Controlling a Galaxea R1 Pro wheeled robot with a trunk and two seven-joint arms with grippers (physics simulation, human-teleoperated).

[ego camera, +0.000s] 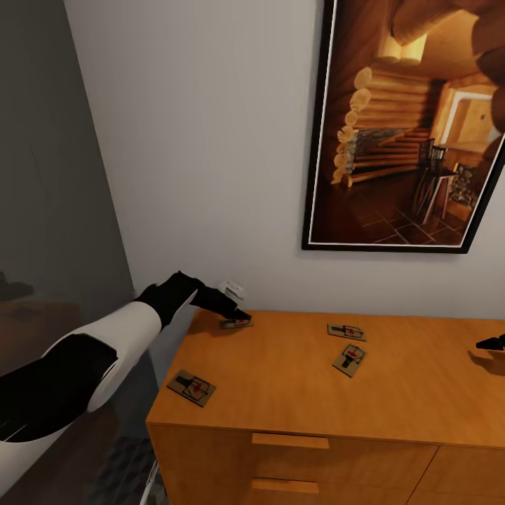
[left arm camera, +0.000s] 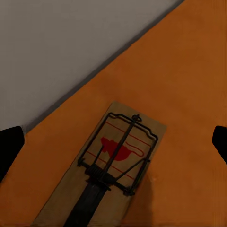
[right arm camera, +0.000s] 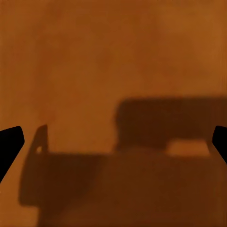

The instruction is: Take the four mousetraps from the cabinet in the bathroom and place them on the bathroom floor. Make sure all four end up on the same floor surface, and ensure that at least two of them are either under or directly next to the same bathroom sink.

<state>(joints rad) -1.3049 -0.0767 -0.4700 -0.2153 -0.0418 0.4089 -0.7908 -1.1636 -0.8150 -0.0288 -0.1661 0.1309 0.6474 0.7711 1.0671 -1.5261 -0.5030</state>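
- Head view: the low orange-brown wooden cabinet (ego camera: pixel 280 393) fills the foreground, its two drawer fronts carrying matching wooden bar handles (ego camera: pixel 290 440).
- Nearest the front edge, at the cabinet's left corner, lies one small flat brown wooden mousetrap (ego camera: pixel 191 387) with dark wire and a red mark.
- Further back, towards the middle of the top, two more mousetraps sit close together but apart: one tilted (ego camera: pixel 348 360), one behind it (ego camera: pixel 346 332).
- At the back left, near the wall, the fourth mousetrap (ego camera: pixel 236 323) lies flat under the tip of the black left gripper (ego camera: pixel 238 314), which reaches in on a white-and-black arm (ego camera: pixel 105 351).
- Left wrist view: that mousetrap (left arm camera: pixel 111 170) rests on the orange top just beside the grey wall, with the two black fingertips (left arm camera: pixel 9 144) spread wide to either side, not touching it.
- At the right edge of the head view, the black right gripper (ego camera: pixel 491 343) hovers over bare cabinet top; in the right wrist view its fingertips (right arm camera: pixel 9 142) stand wide apart, casting a shadow on the wood.
- Behind, a pale grey wall (ego camera: pixel 210 140) carries a black-framed picture of a log-cabin interior (ego camera: pixel 414 119).
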